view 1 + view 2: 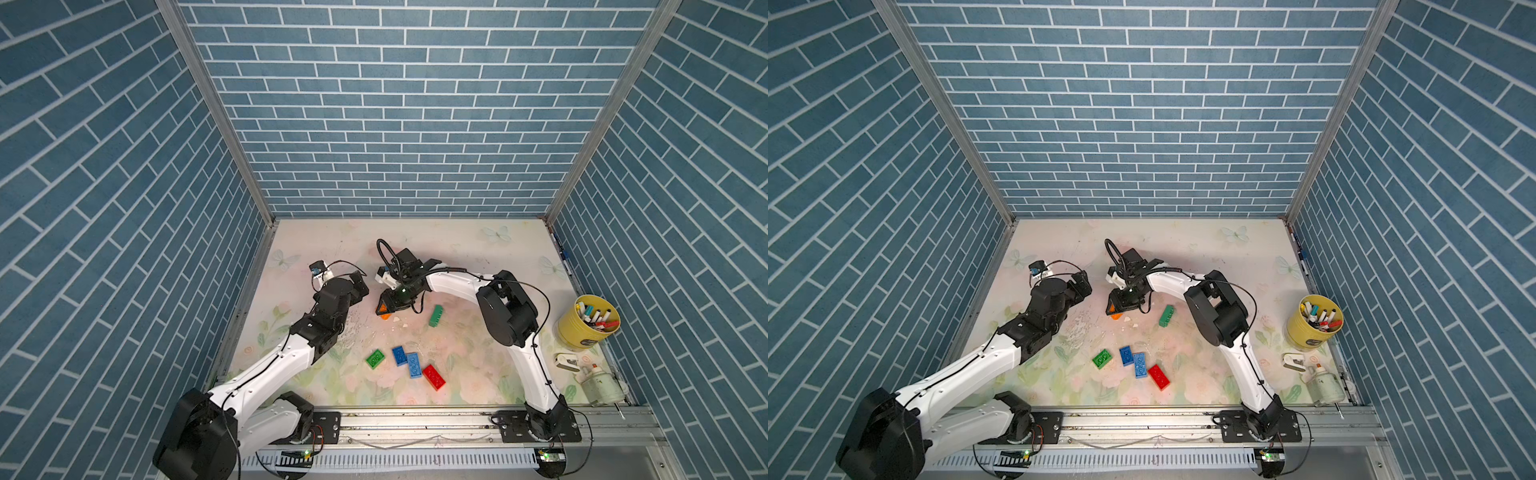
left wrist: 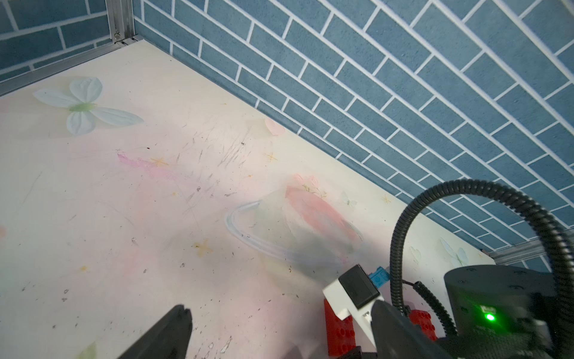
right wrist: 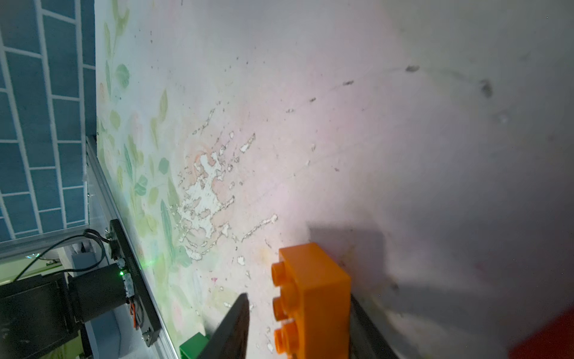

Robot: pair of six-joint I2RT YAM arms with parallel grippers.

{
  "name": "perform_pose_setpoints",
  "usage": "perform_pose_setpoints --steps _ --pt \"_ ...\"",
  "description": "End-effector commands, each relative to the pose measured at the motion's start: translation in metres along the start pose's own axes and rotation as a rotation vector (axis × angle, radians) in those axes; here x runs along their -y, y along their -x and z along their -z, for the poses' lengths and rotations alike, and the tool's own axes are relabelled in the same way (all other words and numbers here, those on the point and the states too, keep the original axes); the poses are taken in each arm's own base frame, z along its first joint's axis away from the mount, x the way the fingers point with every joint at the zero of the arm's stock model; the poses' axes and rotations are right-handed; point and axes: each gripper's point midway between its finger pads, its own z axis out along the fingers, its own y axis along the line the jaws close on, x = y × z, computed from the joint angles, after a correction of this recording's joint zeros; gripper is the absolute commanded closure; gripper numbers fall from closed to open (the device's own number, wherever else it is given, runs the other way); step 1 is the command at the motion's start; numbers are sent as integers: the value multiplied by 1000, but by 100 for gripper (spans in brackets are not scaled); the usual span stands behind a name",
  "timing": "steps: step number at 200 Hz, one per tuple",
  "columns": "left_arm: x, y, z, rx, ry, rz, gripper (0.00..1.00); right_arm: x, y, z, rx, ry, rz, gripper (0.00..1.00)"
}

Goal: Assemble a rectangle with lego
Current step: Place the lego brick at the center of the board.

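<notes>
While the small orange plastic lego brick (image 3: 316, 289) sits on the flowery table (image 1: 478, 257), the right gripper (image 3: 299, 300) has its fingers apart around it, one finger not touching. The left gripper (image 2: 281, 309) has its fingers wide apart and empty.

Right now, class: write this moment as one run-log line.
right gripper: open around orange brick | left gripper: open, empty | other bricks: scattered | task: unfinished

Four-brick cluster (image 1: 412, 365) near front — lone brick (image 1: 436, 316) behind.
</notes>
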Motion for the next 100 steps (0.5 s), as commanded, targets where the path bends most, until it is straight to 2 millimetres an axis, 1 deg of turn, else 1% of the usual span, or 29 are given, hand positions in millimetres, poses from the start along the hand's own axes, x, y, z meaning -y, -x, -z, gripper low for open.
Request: perform_pose_setpoints --steps 1,14,27,34,36,38,51,77,100 --pt "7 8 0 18 -15 12 5 4 1 9 8 -61 26 44" --pt "5 8 -1 18 -10 9 4 5 3 15 21 -85 35 37" --pt "5 8 0 20 -8 7 3 8 4 21 33 -113 41 34" --pt "4 7 0 19 -4 7 2 12 4 21 35 -127 39 33" --pt "4 7 0 19 -5 7 2 6 8 30 54 -127 49 33" --pt "4 7 0 19 -3 7 2 5 10 33 62 -129 53 33" --pt "2 7 -1 20 6 9 0 6 12 41 77 -148 53 33" --pt "-1 6 0 20 16 8 0 14 15 58 110 -190 42 32" --pt "0 5 -1 16 12 2 0 22 14 81 152 -245 19 32"
